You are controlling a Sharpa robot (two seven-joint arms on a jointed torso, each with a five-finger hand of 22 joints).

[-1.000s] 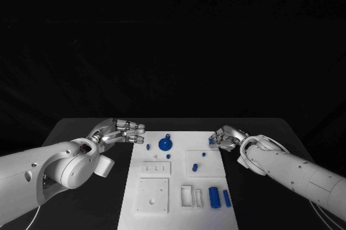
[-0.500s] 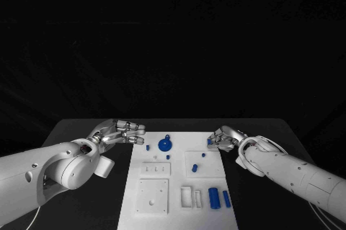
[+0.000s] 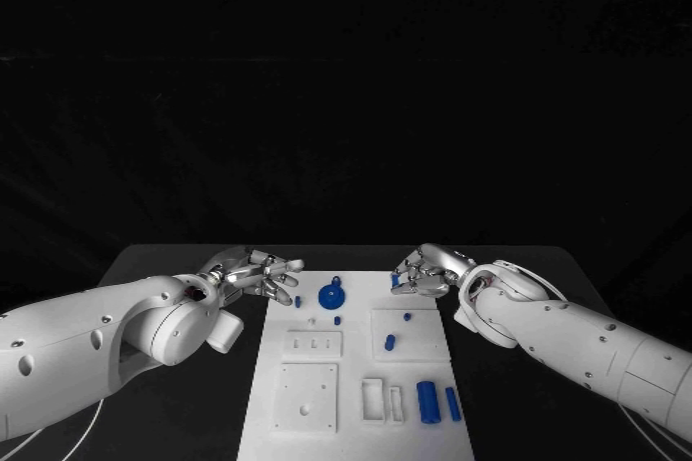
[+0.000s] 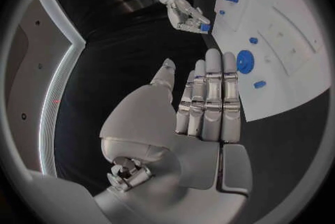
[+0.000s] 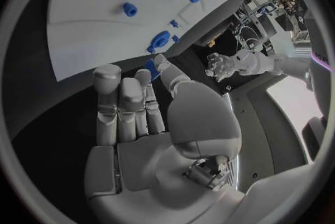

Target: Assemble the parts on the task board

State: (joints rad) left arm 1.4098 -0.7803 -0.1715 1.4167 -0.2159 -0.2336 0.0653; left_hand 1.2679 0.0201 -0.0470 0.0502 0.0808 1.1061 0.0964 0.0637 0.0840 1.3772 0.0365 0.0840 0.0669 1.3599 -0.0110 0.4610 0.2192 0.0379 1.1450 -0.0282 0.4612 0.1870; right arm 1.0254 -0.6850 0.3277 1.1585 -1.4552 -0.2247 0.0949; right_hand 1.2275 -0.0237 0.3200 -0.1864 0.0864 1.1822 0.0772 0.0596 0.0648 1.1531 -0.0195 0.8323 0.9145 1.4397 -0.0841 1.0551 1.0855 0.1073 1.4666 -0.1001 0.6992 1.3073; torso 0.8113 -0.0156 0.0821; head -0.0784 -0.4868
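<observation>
The task board (image 3: 361, 371) lies down the middle of the black table (image 3: 159, 271), with both hands at its far end, one on either side. The left hand (image 3: 257, 274) hovers just off the board's far left corner, its fingers straight, held side by side and holding nothing. The round blue gear-like part (image 3: 332, 297) sits on the board just beside those fingertips, not touching them, and a small blue peg (image 3: 297, 301) lies between the gear and the board's left edge.

The right hand (image 3: 423, 273) is at the board's far right corner, fingers bent inward. A small blue part (image 3: 395, 279) shows at its fingertips; from the head view alone I cannot tell whether it is pinched or merely behind them.

The left wrist view settles part of this — it looks across the board to the right hand (image 4: 183, 12), and the blue part (image 4: 204, 27) sits right at the tips of its closed fingers, apparently held. It also shows the gear (image 4: 245, 61) close to the left fingers (image 4: 213, 95).

The right wrist view shows what the head view hides — the right palm (image 5: 150, 129) from behind, a patch of blue at its fingertips, and the gear (image 5: 159, 41) beyond them on the board.

Nearer the robot, two blue cylinders (image 3: 428, 397) lie side by side on the board's right half.
</observation>
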